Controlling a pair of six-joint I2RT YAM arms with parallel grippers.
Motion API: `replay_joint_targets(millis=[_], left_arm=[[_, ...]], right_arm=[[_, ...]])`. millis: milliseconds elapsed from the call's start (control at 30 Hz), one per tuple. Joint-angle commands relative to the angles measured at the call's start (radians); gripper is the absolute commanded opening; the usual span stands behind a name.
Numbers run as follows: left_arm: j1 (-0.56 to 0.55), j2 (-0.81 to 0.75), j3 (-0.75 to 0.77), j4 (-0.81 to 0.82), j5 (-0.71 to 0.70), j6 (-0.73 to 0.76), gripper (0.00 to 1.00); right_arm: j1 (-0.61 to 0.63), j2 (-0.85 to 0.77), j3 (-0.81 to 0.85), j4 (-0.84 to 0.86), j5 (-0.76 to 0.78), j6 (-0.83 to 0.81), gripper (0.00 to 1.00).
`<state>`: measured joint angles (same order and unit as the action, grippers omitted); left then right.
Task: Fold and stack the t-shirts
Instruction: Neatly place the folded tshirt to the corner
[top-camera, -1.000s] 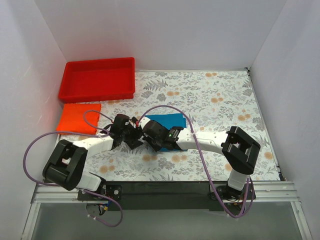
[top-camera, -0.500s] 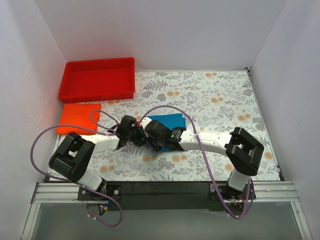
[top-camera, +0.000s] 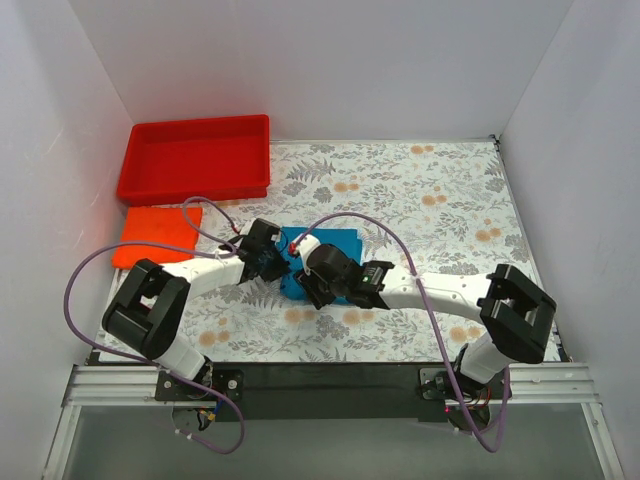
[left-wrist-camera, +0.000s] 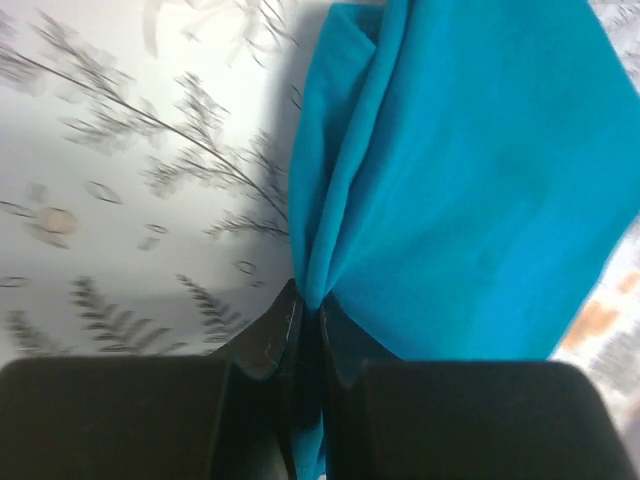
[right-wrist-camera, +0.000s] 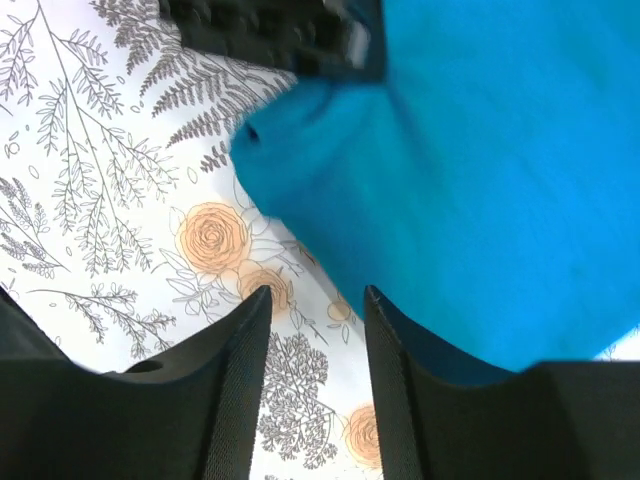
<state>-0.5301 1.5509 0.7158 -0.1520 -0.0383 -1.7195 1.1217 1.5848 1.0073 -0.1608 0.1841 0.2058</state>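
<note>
The teal-blue t-shirt (top-camera: 340, 241) lies folded at the table's middle, partly under both arms. My left gripper (top-camera: 284, 263) is at its left edge, shut on a pinched fold of the teal cloth (left-wrist-camera: 440, 180), which runs down between the fingertips of the left gripper (left-wrist-camera: 310, 305). My right gripper (top-camera: 305, 284) hovers over the shirt's near-left corner. In the right wrist view the right gripper (right-wrist-camera: 315, 300) is open, with only the floral table between its fingers and the teal shirt (right-wrist-camera: 480, 170) beside the right finger. The orange-red t-shirt (top-camera: 155, 236) lies folded at the far left.
A red plastic tray (top-camera: 195, 158) stands at the back left, just behind the orange-red shirt. White walls close in the floral table (top-camera: 440, 200) on three sides. Purple cables loop over both arms.
My left gripper has closed on the teal shirt's edge. My right gripper has opened and let go of the cloth, and its arm has swung lower and rightward.
</note>
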Motion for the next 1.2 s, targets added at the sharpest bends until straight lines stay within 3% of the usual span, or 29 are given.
replay_joint_targets(millis=[0,100,167,233,267,367,467,667,900,1167], left_arm=[[0.012,-0.015,0.074,-0.223,-0.221,0.162,0.00],[0.022,-0.032,0.137,-0.334,-0.366,0.253,0.00],[0.030,-0.035,0.172,-0.388,-0.466,0.312,0.00],[0.047,-0.038,0.221,-0.452,-0.517,0.349,0.00],[0.054,-0.043,0.235,-0.465,-0.534,0.369,0.00],[0.074,-0.048,0.278,-0.509,-0.609,0.438,0.00],[0.099,-0.051,0.310,-0.546,-0.679,0.494,0.00],[0.169,-0.078,0.338,-0.540,-0.798,0.621,0.00],[0.260,-0.147,0.309,-0.290,-0.858,0.872,0.00],[0.398,-0.083,0.370,-0.192,-0.838,0.974,0.00]], right_arm=[[-0.014,-0.055,-0.059,0.064,0.044,-0.013,0.51],[-0.028,-0.117,-0.160,0.136,0.086,0.000,0.62],[-0.055,-0.175,-0.241,0.183,0.122,0.006,0.76],[-0.086,-0.210,-0.292,0.242,0.132,0.017,0.82],[-0.123,-0.239,-0.317,0.262,0.126,0.024,0.90],[-0.222,-0.273,-0.401,0.329,0.034,0.056,0.95],[-0.313,-0.282,-0.458,0.374,-0.059,0.086,0.95],[-0.370,-0.283,-0.506,0.428,-0.101,0.118,0.95],[-0.401,-0.259,-0.523,0.457,-0.155,0.136,0.94],[-0.444,-0.236,-0.541,0.492,-0.250,0.161,0.92]])
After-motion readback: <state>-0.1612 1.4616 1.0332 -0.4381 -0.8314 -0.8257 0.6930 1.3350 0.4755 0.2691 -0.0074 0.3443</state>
